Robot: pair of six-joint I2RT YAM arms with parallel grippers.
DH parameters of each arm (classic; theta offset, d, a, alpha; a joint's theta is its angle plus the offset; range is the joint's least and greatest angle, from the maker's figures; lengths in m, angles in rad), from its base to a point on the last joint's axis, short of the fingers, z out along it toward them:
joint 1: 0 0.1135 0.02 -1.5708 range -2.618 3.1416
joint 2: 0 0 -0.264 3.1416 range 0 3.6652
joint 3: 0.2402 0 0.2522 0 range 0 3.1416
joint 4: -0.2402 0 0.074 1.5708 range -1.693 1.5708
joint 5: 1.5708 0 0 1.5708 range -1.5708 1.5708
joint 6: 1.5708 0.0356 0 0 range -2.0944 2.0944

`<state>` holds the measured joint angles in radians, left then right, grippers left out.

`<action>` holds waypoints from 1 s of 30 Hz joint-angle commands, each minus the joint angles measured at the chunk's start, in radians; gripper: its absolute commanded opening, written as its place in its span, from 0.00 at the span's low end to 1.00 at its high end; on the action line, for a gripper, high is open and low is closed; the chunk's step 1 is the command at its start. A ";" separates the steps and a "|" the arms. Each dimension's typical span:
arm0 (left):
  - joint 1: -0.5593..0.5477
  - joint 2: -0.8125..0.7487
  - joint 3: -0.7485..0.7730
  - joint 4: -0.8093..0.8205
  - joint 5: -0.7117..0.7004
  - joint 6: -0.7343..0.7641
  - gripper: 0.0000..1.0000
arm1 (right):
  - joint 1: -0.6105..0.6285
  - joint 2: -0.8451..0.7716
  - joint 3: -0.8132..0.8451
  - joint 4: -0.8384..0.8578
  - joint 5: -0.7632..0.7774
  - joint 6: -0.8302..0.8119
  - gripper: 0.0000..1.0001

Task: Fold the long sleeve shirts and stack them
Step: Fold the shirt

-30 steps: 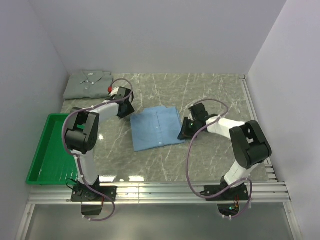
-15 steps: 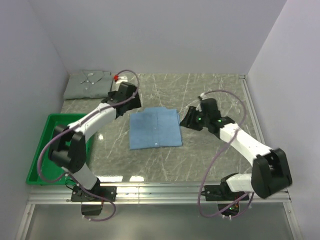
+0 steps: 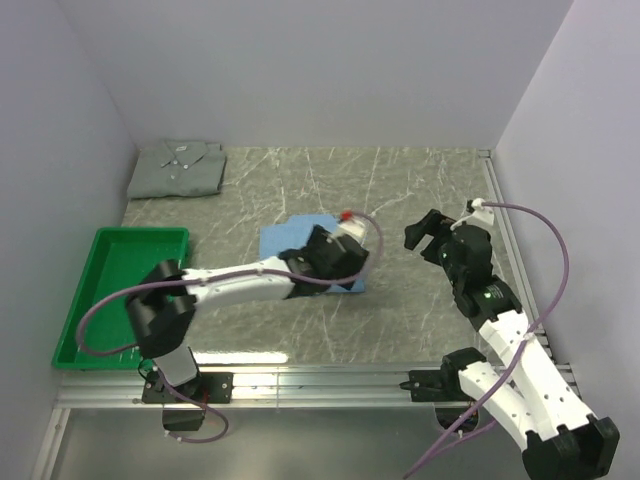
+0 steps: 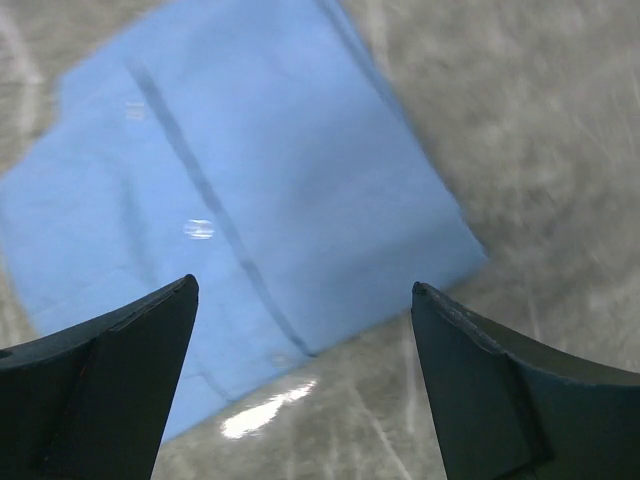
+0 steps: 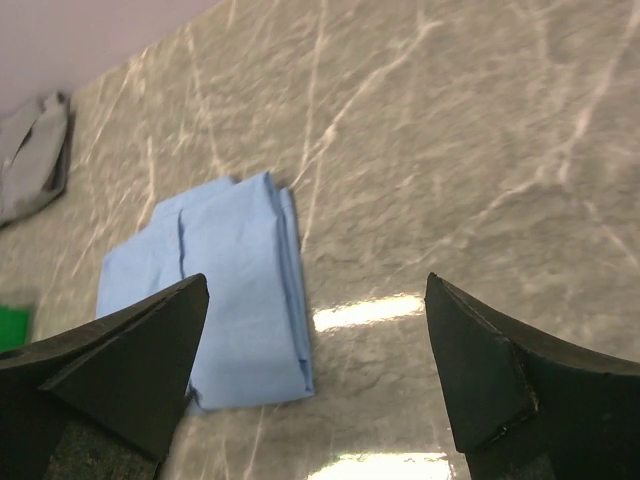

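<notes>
The light blue long sleeve shirt (image 3: 285,240) lies folded into a rectangle in the middle of the table, its right part hidden under my left arm. My left gripper (image 3: 345,268) hangs open over the shirt's near right edge; in the left wrist view the blue shirt (image 4: 230,180) fills the upper left, and nothing sits between the open left gripper (image 4: 305,290). The pale grey-green shirt (image 3: 178,168) lies folded at the back left. My right gripper (image 3: 422,232) is open and empty, right of the blue shirt (image 5: 230,300) and apart from it.
A green plastic tray (image 3: 120,290) sits at the near left beside the wall. Walls close the table on three sides. A metal rail (image 3: 500,220) runs along the right edge. Bare marbled tabletop (image 3: 400,180) lies between the blue shirt and the back wall.
Both grippers opened. The left arm swung from the blue shirt's far left corner across to its near right side. The right arm pulled away from the shirt toward the right.
</notes>
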<state>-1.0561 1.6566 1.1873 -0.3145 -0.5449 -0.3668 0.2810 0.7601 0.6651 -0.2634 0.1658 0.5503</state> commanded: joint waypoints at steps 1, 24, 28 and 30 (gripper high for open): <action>-0.105 0.097 0.078 0.011 -0.058 0.109 0.93 | -0.008 -0.033 -0.032 -0.025 0.124 0.043 0.96; -0.203 0.440 0.212 0.020 -0.144 0.298 0.81 | -0.071 -0.082 -0.088 -0.042 0.135 0.119 0.98; -0.203 0.462 0.216 0.017 -0.168 0.299 0.73 | -0.080 -0.067 -0.091 -0.039 0.118 0.119 0.98; -0.202 0.468 0.209 0.020 -0.171 0.296 0.69 | -0.086 -0.061 -0.091 -0.033 0.104 0.114 0.98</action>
<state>-1.2560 2.0850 1.3956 -0.2703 -0.7074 -0.0853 0.2081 0.6922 0.5747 -0.3267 0.2775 0.6613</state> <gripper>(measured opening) 0.698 0.983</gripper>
